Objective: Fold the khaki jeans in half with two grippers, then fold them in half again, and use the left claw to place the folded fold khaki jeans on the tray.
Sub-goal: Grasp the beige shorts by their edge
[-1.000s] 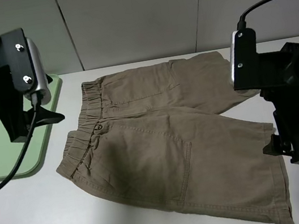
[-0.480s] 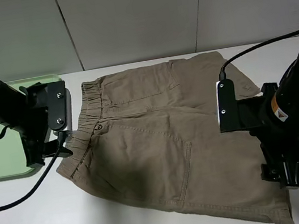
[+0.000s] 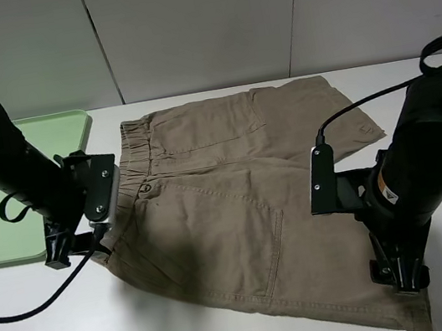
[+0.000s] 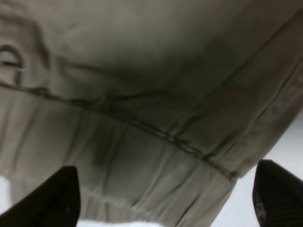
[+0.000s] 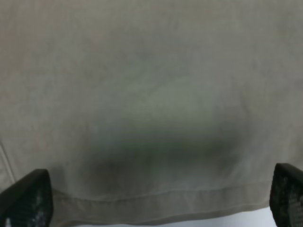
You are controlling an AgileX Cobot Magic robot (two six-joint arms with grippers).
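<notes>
Left gripper [image 4: 165,198] and right gripper [image 5: 156,198] (both spread wide, empty) hover over khaki jeans [image 3: 213,218].

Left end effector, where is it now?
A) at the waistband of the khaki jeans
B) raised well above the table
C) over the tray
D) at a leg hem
A: the left wrist view shows the open left end effector straddling the gathered waistband of the khaki jeans, and the exterior high view puts it beside the tray, not over it.
</notes>
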